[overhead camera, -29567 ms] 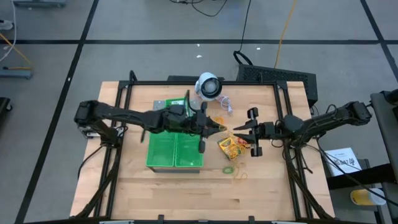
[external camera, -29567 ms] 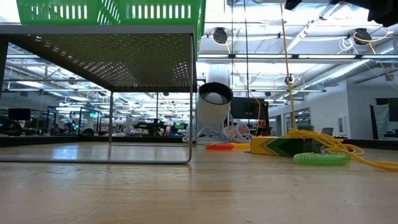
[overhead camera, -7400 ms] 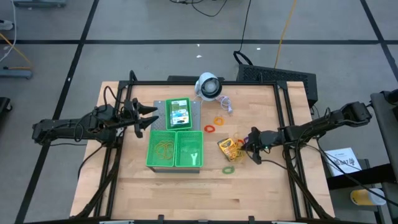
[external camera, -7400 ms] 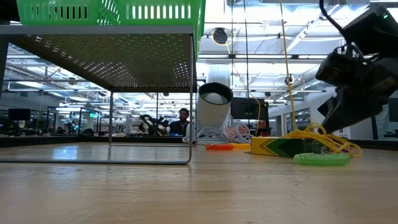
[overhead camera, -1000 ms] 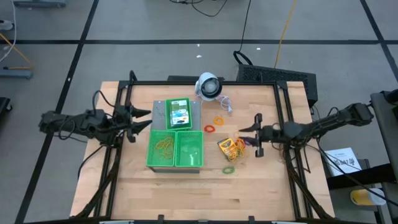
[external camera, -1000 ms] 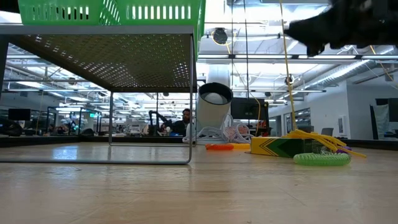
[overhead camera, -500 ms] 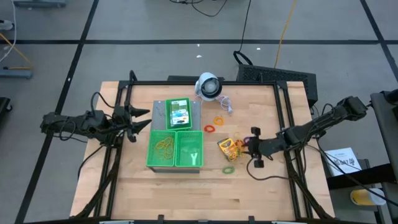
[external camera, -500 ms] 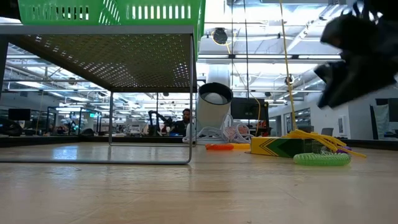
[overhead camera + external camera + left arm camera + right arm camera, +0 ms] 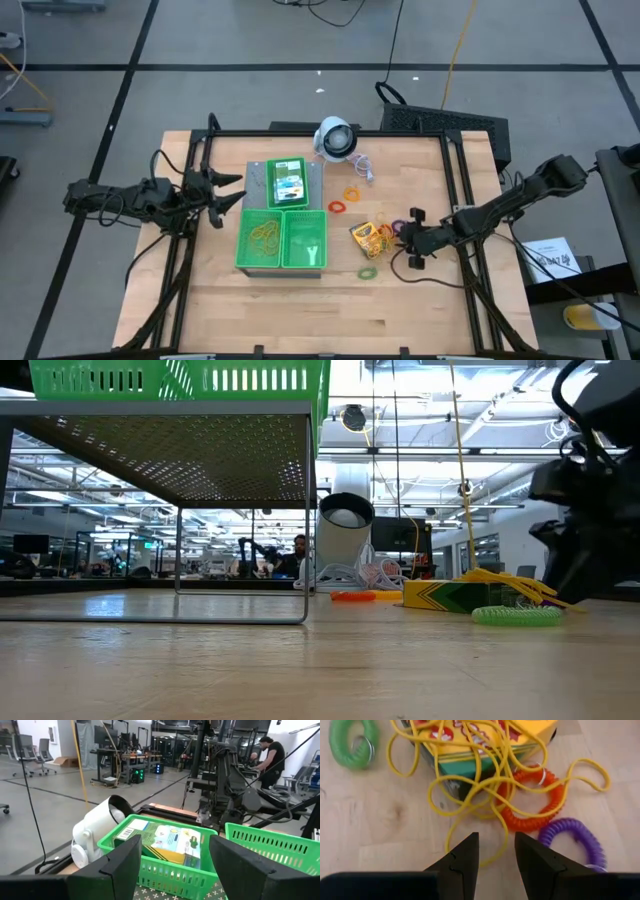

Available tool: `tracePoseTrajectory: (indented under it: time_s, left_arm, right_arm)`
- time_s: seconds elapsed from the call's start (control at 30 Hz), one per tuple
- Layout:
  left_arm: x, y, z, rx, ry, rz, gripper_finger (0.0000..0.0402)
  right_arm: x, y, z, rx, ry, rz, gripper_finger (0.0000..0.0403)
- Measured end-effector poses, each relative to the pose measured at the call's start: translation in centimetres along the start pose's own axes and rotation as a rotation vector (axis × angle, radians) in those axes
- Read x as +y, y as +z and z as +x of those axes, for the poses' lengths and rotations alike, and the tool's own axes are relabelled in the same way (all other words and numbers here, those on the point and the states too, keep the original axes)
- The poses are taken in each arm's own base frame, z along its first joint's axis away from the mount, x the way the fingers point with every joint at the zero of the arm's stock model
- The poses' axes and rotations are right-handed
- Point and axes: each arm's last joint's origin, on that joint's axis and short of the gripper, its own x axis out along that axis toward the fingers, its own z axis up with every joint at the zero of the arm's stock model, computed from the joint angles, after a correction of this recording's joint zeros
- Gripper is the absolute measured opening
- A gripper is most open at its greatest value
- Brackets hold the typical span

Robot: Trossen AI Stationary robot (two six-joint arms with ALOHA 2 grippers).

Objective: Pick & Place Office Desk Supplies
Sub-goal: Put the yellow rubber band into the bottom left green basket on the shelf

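Note:
A yellow-and-green crayon box (image 9: 367,236) lies on the table, tangled in yellow rubber bands (image 9: 470,815). An orange coil (image 9: 535,805), a purple coil (image 9: 575,840) and a green coil (image 9: 368,272) lie around it. My right gripper (image 9: 408,241) hangs low just right of the box, open by a narrow gap; in its wrist view a yellow loop's end lies between the fingers (image 9: 465,857). Other crayon boxes (image 9: 288,182) sit in the far green tray; yellow bands lie in the near tray (image 9: 264,237). My left gripper (image 9: 226,195) waits open, left of the trays.
A white round device (image 9: 336,138) with a cord stands at the far edge. A red loop (image 9: 338,207) and an orange loop (image 9: 350,192) lie between it and the crayon box. In the low view the raised tray shelf (image 9: 170,410) fills the left.
My right gripper has come down from well above the table to just above it, moving a little toward the near edge, beside the crayon box and the band tangle. The gap between its fingers looks the same.

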Motion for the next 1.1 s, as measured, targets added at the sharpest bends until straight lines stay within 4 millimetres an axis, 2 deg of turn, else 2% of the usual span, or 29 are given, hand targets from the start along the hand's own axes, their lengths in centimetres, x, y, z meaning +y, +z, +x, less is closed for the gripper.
tracePoseTrajectory:
  time_s: [0.23, 0.47, 0.6, 0.83, 1.1]
  left_arm:
    - [0.0, 0.0, 0.0, 0.001, 0.000, 0.004, 0.0244]
    - [0.0, 0.4, 0.0, -0.040, -0.004, -0.023, 0.0244]
    - [-0.1, 0.8, 0.0, -0.076, -0.017, -0.068, 0.0244]
    - [-0.1, 1.0, -0.1, -0.099, -0.020, -0.073, 0.0244]
    - [-0.1, 1.3, -0.1, -0.117, -0.014, -0.080, 0.0244]
  right_arm:
    - [-0.2, -1.2, 1.0, -0.057, 0.021, 0.028, 0.0104]
    - [-0.3, -1.3, 0.9, -0.057, 0.022, 0.028, 0.0013]
    - [-0.4, -1.1, 0.4, -0.080, 0.036, 0.034, 0.0006]
    - [-0.3, 1.2, -1.8, -0.236, 0.064, 0.053, 0.0002]
    - [-0.2, 3.7, -4.6, -0.560, 0.118, -0.005, 0.0001]
